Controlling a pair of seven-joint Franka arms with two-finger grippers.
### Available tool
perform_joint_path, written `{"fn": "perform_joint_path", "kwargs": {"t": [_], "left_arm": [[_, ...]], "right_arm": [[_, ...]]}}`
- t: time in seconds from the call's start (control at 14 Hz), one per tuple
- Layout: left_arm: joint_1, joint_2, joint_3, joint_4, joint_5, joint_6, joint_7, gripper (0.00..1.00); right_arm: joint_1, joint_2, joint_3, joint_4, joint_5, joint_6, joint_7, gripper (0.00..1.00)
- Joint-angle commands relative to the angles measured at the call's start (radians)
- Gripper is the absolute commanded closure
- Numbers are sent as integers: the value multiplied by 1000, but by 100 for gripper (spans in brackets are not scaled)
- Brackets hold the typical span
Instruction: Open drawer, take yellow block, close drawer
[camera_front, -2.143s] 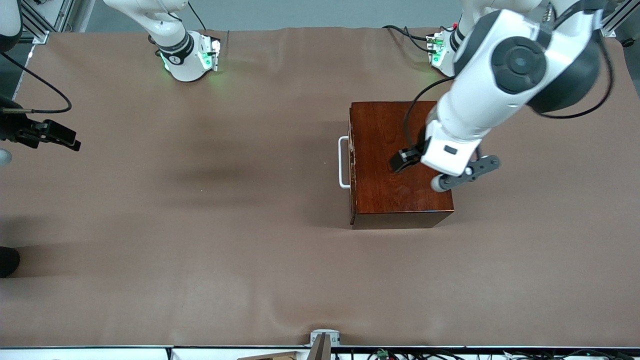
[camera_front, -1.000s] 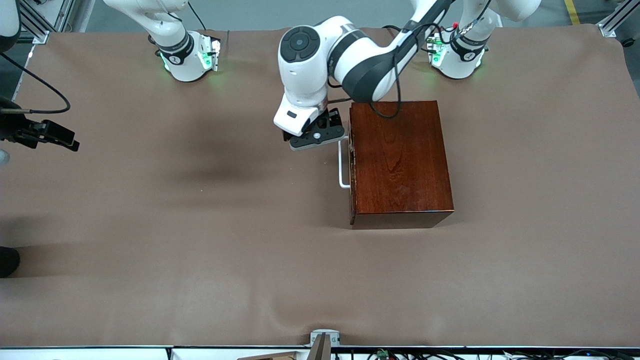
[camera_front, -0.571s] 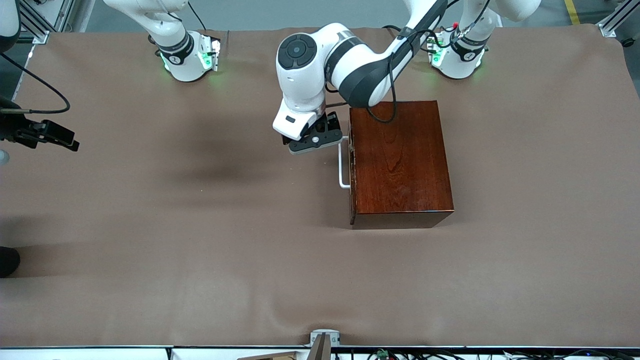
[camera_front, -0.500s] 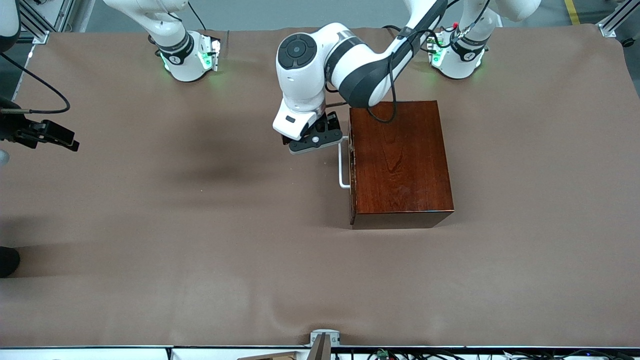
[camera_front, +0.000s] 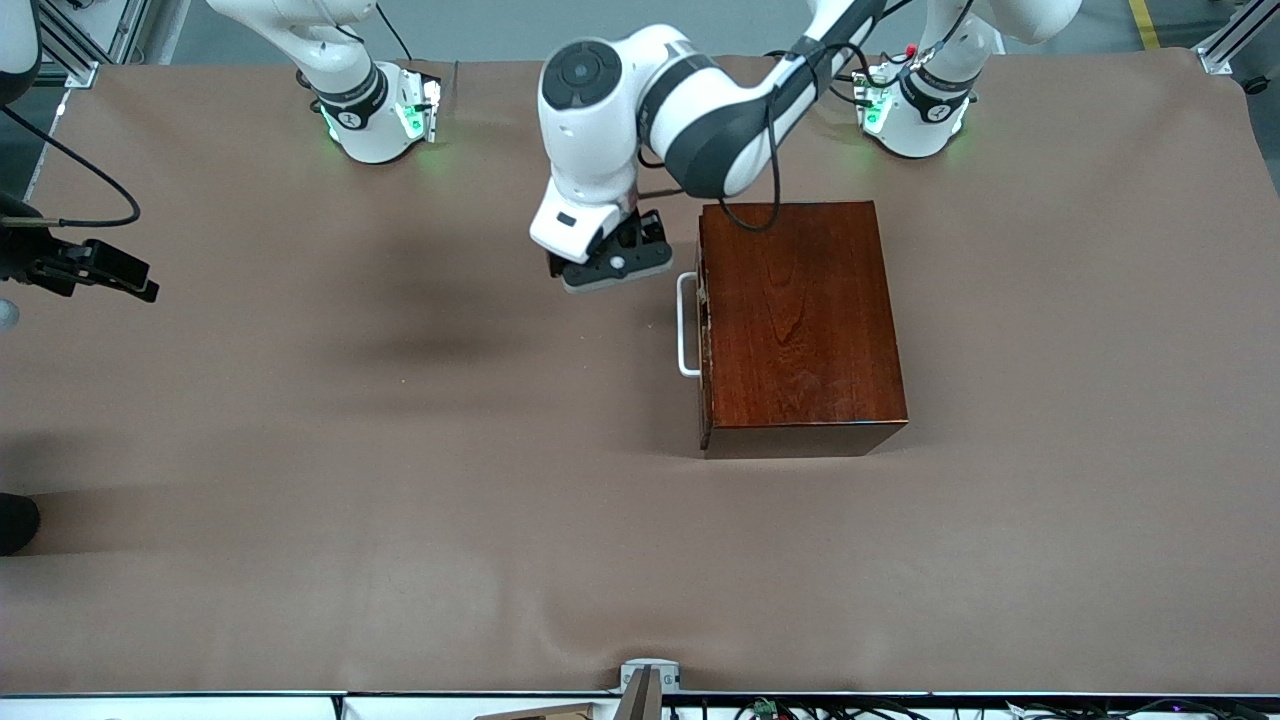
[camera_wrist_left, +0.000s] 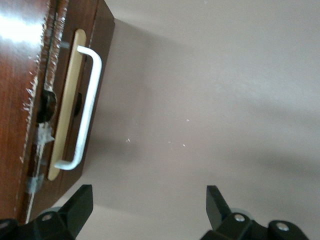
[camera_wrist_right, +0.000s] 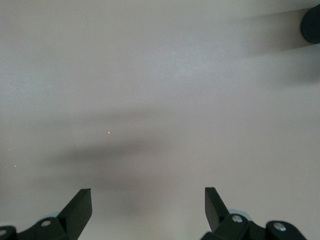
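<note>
The drawer is shut inside the reddish-brown wooden box (camera_front: 800, 320), and only its white bar handle (camera_front: 686, 325) sticks out toward the right arm's end of the table. The yellow block is hidden. My left gripper (camera_front: 610, 268) hangs over the bare cloth just beside the handle's end, clear of it. In the left wrist view the gripper (camera_wrist_left: 148, 197) is open and empty, with the handle (camera_wrist_left: 85, 107) and the box (camera_wrist_left: 20, 60) off to one side. My right gripper (camera_wrist_right: 148, 200) is open and empty over bare cloth; that arm waits.
The brown cloth (camera_front: 400, 450) covers the table. My black right gripper with its cable (camera_front: 90, 268) hangs at the edge of the right arm's end. The two arm bases (camera_front: 375, 110) (camera_front: 915, 105) stand along the edge farthest from the front camera.
My left arm swung from over the box top to the cloth beside the drawer handle. In the last half second it drew a little away from the handle. The drawer stays shut.
</note>
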Motion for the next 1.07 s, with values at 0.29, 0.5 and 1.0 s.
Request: {"fn": "perform_joint_path", "kwargs": {"t": [0.29, 0.5, 1.0], "left_arm": [[-68, 54, 34, 10, 116, -137, -31, 0], [-68, 108, 36, 7, 174, -202, -13, 0], [-45, 142, 51, 5, 174, -239, 113, 0]], "right_arm": [[-11, -3, 14, 6, -8, -12, -9, 0], [-12, -3, 14, 6, -8, -11, -9, 0], [-11, -2, 14, 6, -8, -7, -8, 0]]}}
